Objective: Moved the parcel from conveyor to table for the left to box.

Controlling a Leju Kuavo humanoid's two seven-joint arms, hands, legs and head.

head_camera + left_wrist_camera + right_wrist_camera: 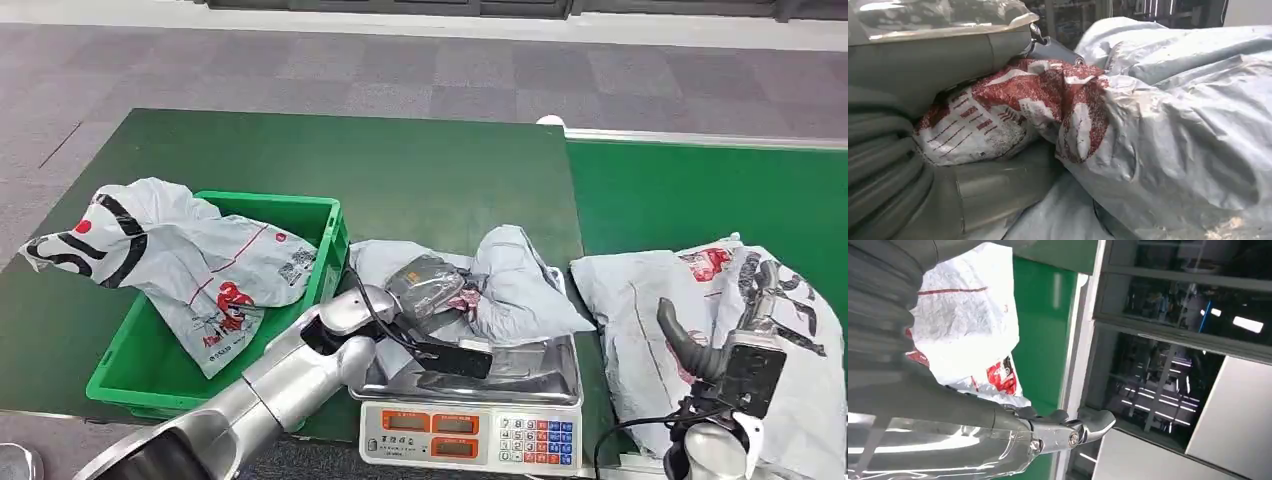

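Observation:
A crumpled grey parcel (510, 280) with red print lies on the steel pan of a weighing scale (470, 432) at the table's front. My left hand (430, 288) reaches over the pan and grips the parcel's near fold. In the left wrist view that red-printed fold (1013, 110) is squeezed between my thumb and fingers (948, 55). A second grey-white parcel (640, 300) rests on the green conveyor (700, 190) to the right. My right hand (745, 335) hovers over it with thumb and fingers apart and nothing in them; the right wrist view has that parcel (968, 320) beyond the hand (1058, 432).
A green bin (270, 205) stands left of the scale with a large printed parcel (190, 260) draped over its rim. The dark green table (350, 160) stretches behind. A metal rail (700, 138) edges the conveyor's far side.

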